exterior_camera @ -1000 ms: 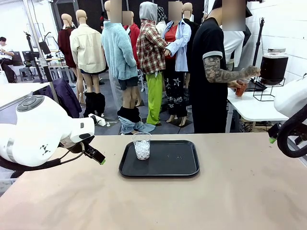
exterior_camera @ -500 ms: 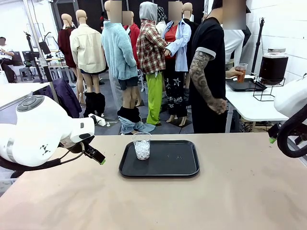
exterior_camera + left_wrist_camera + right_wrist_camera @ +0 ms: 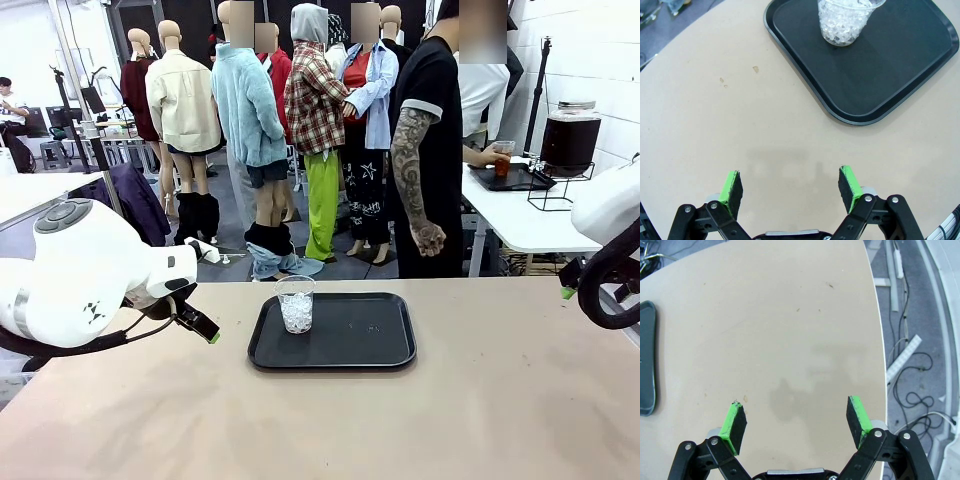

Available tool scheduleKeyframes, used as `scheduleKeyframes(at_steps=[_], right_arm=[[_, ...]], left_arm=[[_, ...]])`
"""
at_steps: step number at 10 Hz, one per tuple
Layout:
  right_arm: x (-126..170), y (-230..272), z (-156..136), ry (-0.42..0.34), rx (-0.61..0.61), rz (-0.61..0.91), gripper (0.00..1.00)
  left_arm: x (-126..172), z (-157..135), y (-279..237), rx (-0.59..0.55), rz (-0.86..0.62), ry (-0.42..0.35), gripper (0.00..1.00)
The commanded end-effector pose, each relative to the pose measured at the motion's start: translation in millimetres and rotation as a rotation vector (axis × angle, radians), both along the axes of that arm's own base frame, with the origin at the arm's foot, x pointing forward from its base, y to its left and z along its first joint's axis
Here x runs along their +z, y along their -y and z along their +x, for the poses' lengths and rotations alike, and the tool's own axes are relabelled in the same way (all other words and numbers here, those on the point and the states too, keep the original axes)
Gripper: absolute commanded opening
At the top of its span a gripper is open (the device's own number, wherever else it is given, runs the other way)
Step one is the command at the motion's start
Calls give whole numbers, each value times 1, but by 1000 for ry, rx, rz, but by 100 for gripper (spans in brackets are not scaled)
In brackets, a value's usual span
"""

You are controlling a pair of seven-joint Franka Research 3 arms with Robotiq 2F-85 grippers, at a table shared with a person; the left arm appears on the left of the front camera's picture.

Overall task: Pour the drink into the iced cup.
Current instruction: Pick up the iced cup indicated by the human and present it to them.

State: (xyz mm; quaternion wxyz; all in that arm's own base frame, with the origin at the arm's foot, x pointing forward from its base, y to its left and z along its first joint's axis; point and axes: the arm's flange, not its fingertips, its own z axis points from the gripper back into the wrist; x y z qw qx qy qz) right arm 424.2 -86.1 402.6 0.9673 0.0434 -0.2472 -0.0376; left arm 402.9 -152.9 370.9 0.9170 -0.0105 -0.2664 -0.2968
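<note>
Though well apart from jaws, drink (image 3: 502, 166).

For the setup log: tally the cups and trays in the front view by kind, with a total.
Cups: 2 (iced cup, held cup of drink)
Trays: 2 (near black tray, far black tray)
Total: 4

A robotics lab rather than a home: the white left arm (image 3: 80, 275) and right arm (image 3: 610, 210) flank a bare beige table (image 3: 480, 400), cables (image 3: 912, 395) and a power strip (image 3: 903, 360) trail over the grey floor (image 3: 925, 300), and a white side table (image 3: 525, 228) carries a drink dispenser (image 3: 571, 140).
</note>
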Motion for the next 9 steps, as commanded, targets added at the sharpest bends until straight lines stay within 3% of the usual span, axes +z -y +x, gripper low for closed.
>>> scheduleKeyframes(at_steps=[1, 9], right_arm=[[0, 1, 1, 3, -2, -10, 100], [0, 1, 1, 3, -2, -10, 100]], left_arm=[[0, 0, -2, 3, -3, 0, 100], [0, 0, -2, 3, -3, 0, 100]])
